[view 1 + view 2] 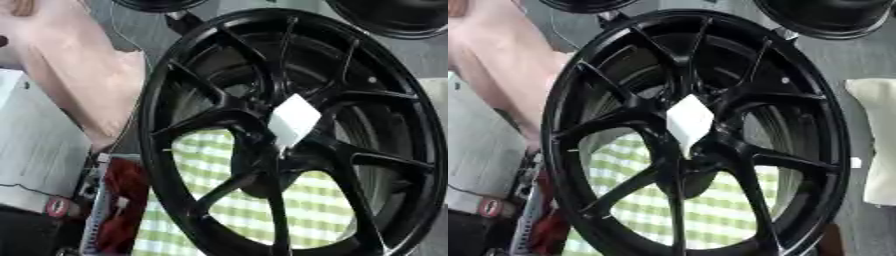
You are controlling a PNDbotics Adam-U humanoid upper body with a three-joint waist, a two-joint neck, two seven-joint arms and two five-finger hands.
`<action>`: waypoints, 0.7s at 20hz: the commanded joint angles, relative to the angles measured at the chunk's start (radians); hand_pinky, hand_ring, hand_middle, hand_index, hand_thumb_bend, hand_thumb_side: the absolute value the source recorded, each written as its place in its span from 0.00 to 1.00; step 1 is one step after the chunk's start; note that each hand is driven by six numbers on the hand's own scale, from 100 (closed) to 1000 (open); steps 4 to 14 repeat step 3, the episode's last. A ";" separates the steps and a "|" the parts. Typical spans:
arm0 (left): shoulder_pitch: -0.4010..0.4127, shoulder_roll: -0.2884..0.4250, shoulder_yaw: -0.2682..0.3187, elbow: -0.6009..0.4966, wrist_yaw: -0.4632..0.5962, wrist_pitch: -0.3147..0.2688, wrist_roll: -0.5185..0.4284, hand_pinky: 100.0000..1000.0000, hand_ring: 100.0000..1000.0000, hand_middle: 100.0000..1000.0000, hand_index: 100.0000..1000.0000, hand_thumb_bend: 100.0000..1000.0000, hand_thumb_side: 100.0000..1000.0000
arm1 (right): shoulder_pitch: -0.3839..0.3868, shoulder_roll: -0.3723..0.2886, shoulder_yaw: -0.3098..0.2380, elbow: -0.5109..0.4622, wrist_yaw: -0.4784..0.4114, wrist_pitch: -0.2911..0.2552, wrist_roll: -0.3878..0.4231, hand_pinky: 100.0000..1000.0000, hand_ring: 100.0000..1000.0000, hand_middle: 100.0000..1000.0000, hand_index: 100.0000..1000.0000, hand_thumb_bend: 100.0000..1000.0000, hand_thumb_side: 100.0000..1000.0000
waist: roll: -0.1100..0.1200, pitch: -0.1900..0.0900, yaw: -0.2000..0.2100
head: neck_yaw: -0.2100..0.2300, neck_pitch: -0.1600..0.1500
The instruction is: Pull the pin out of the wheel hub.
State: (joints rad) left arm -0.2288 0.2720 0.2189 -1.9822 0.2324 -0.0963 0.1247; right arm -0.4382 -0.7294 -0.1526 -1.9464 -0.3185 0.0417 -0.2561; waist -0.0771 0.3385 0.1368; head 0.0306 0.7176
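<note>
Black and glossy, the wheel hub fills almost the whole of both eye views, standing close before the camera with its thin spokes fanning out from the centre to the rim. At the centre of the hub, where the spokes meet, sits a white, roughly diamond-shaped piece, tilted on one corner and resting against the dark middle; whether this is the pin or something covering it cannot be told, and no pin shaft is plainly visible. Through the openings between the spokes, from about 5 to 8 o'clock of the hub, a green and white checked cloth shows behind or beneath the wheel. Two more dark wheels lie beyond: one at about 1 o'clock of the hub, cut by the top edge, and another at about 11 o'clock, only its lower edge showing. At 9 to 10 o'clock a pale pinkish shape lies beside the rim, with a white surface below it. At about 8 o'clock, near the lower left corner, something red sits just beside the rim. In the right eye view a cream-coloured cloth-like thing lies at 3 o'clock, apart from the rim. Neither robot hand shows in either view, so their state cannot be told.
</note>
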 commanded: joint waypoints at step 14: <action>-0.010 0.006 -0.002 -0.018 0.003 -0.003 -0.005 0.88 0.58 0.56 0.75 0.00 0.85 | -0.024 0.008 0.025 -0.037 -0.040 -0.004 0.035 0.88 0.67 0.46 0.60 0.24 0.10 | 0.006 -0.014 0.002 | -0.007 -0.013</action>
